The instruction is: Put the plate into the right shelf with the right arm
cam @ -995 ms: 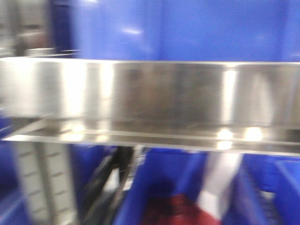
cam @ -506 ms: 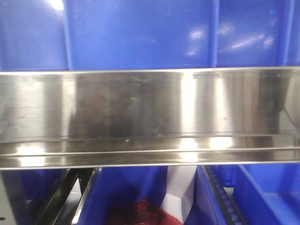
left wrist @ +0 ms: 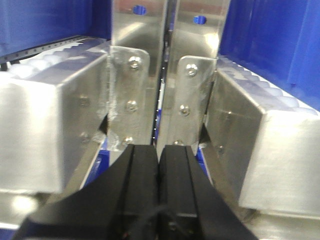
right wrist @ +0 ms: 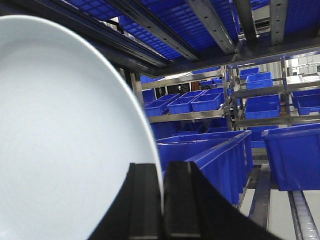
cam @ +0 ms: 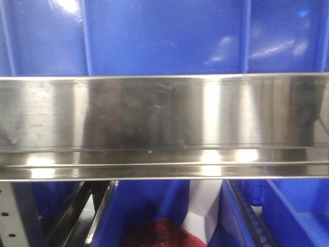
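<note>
Right hand (right wrist: pixel 162 172) pinches plate (right wrist: pixel 65 140) by its rim. Plate likely stiff, glossy, slippery, breakable; thin-edge grip looks marginal. Left hand (left wrist: pixel 159 150) pressed together, empty, facing shelf (left wrist: pixel 130 75).

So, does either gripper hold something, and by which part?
The right gripper holds the plate by its rim, pinching the edge. The left gripper is shut and holds nothing.
</note>
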